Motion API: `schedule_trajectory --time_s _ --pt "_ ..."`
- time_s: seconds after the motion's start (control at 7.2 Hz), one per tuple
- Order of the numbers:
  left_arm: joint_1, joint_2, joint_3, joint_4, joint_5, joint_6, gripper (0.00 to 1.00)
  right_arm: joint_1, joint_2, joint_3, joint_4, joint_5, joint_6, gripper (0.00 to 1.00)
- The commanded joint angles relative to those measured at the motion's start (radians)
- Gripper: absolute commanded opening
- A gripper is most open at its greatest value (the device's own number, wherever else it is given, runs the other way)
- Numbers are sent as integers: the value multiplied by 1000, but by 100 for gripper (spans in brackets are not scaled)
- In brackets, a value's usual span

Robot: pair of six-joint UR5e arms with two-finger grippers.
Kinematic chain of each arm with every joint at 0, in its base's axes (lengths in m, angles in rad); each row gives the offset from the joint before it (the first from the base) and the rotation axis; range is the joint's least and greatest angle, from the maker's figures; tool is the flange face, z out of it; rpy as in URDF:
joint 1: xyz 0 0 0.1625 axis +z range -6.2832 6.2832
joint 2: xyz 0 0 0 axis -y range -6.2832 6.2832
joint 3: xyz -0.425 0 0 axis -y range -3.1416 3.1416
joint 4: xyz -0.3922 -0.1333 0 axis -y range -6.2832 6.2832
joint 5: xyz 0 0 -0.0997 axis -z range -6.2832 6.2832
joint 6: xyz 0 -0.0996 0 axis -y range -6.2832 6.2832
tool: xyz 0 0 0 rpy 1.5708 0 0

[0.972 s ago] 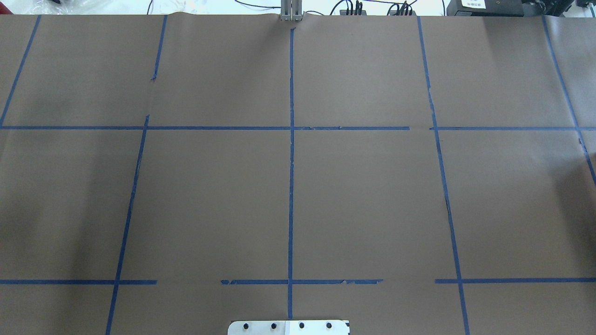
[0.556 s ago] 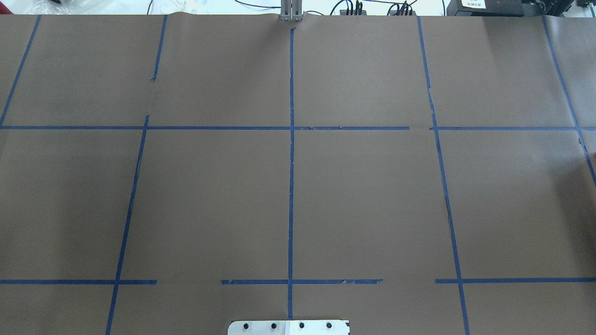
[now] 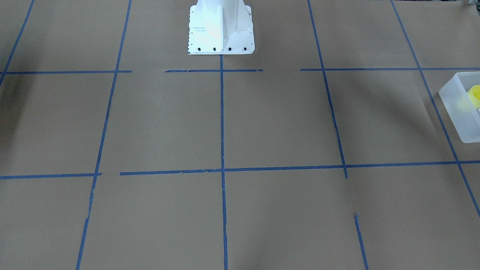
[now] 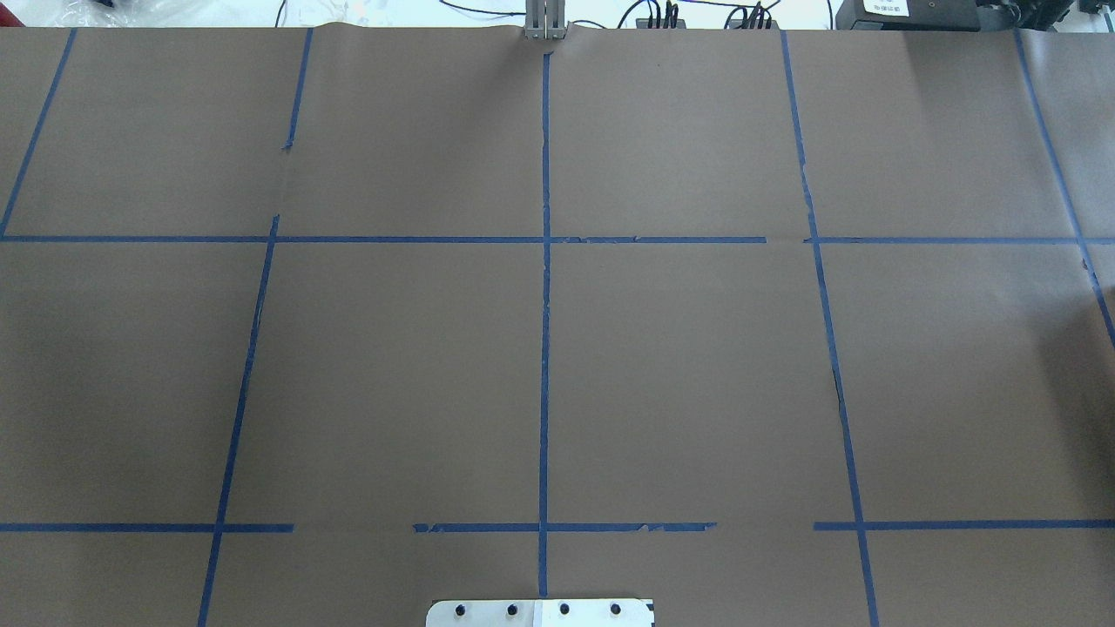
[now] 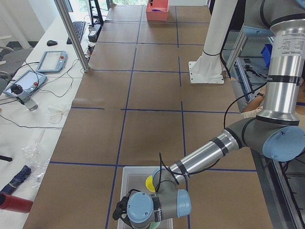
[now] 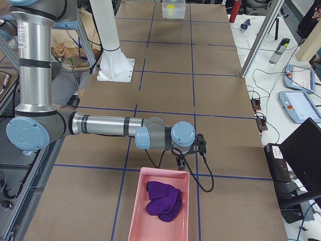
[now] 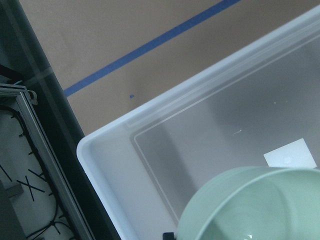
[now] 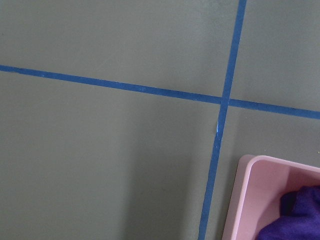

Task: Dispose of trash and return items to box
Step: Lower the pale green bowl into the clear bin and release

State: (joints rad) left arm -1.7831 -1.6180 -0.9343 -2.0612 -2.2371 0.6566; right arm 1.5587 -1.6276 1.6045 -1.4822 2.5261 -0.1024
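exterior left: left arm (image 5: pixel 205 153) over box (image 5: pixel 127 184)

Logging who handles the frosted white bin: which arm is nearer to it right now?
Left. The left arm reaches down over the frosted white bin; the right arm is at the opposite end of the table, beside the pink bin.

Brown paper (image 4: pixel 697 366) covered the table, and blue tape (image 4: pixel 545 348) ruled it into a grid. Along the table's far edge ran a white bench (image 5: pixel 28 119) strewn with cables (image 5: pixel 19 125), a grey tablet (image 5: pixel 51 60) and a keyboard (image 5: pixel 78 29). An aluminium post (image 5: pixel 71 33) rose at that edge. The light was soft and even, with dim shadows near the paper's side edges.
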Motion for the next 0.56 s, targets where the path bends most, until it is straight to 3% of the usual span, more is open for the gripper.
schedule_trajectory --time_s 0.0,0.28,0.42 --pt "4 9 70 -46 -100 -20 0 -6 0 -5 0 5 0 100" --pt "8 9 84 -66 -116 -21 0 -17 3 -17 0 5 1 100" --pt "8 9 83 -76 -116 -21 15 -19 15 -29 0 5 1 100"
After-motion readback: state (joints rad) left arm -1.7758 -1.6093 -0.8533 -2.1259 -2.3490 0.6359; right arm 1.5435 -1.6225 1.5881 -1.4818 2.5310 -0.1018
